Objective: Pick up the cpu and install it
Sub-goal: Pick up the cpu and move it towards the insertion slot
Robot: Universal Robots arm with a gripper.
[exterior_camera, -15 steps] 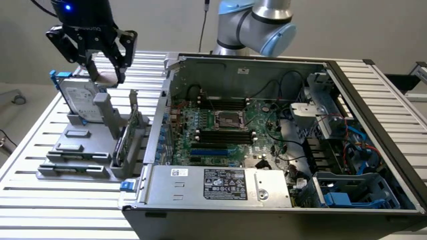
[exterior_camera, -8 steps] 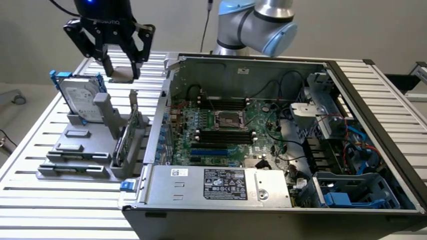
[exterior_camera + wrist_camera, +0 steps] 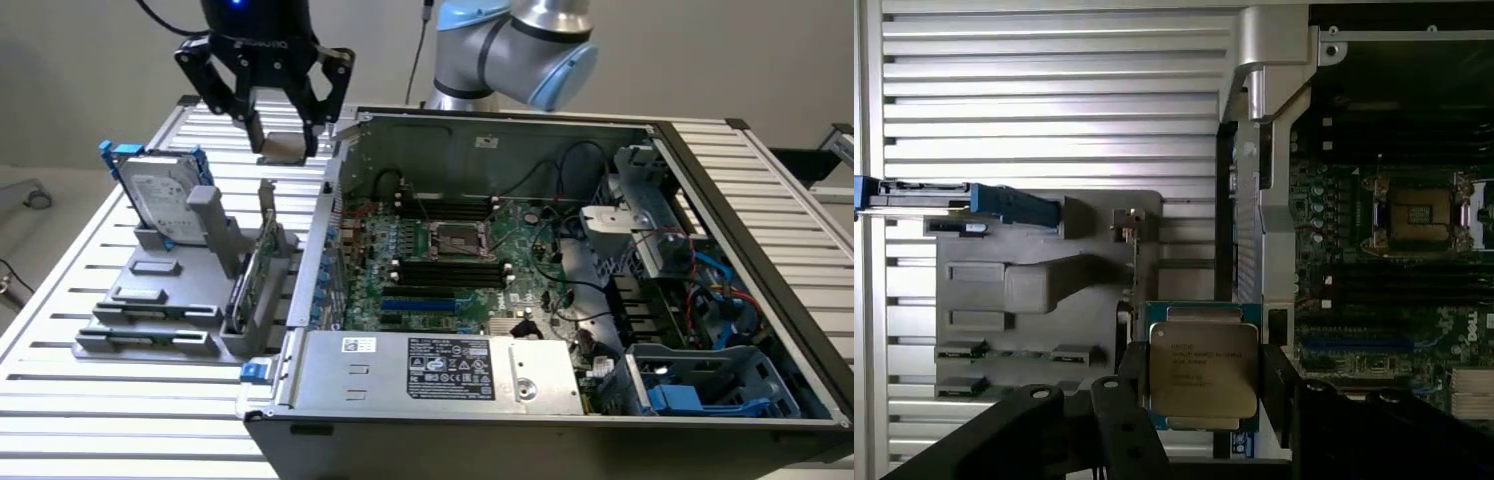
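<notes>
Wrist view has the cpu [image 3: 1202, 368] clasped by its two opposite edges between the gripper's [image 3: 1202, 388] black fingers [image 3: 1132, 385], metal lid facing the camera. From the exterior view, the gripper [image 3: 283, 140] holds the cpu [image 3: 284, 147] in the air over the slatted table [image 3: 107, 400]. It hangs near the table's far edge, just outside the open computer case's [image 3: 334, 200] wall on the exterior view's left. The carry step looks to be in hand: chip lifted, not yet seated. The motherboard's CPU socket [image 3: 463, 240] lies well apart, inside the case. Seating it calls for squaring the chip's edges to the socket [image 3: 1419, 215] frame and a level, gentle descent.
</notes>
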